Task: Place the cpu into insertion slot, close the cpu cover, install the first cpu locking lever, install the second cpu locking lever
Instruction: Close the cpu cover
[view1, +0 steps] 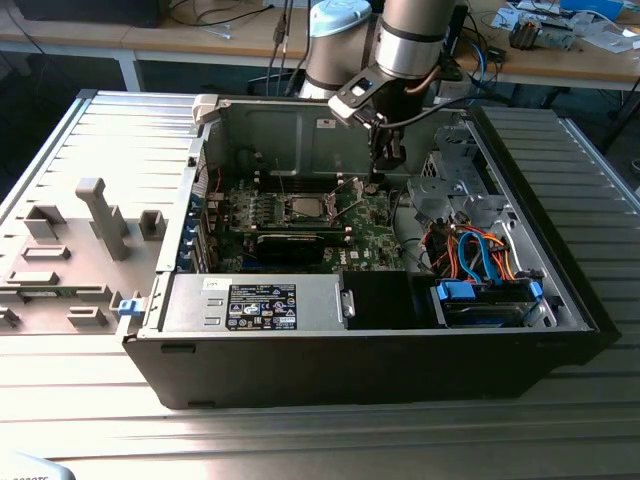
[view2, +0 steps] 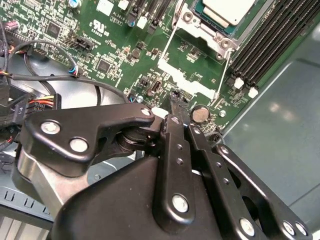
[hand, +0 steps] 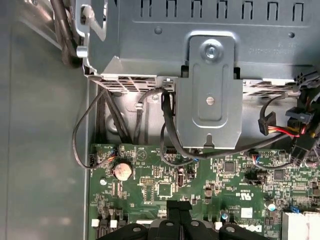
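**A:** Where is the chip?

**B:** The chip (view2: 227, 8) lies flat in its socket (view2: 186, 18), in the middle of a green board inside an open computer case. The end effector (view2: 175, 107) hovers apart from it, beside a coin battery (view2: 200, 114). Its fingers are together and hold nothing.

**A:** How would it handle?

**B:** Probably light, stiff and delicate underneath. It is best held by opposite edges.
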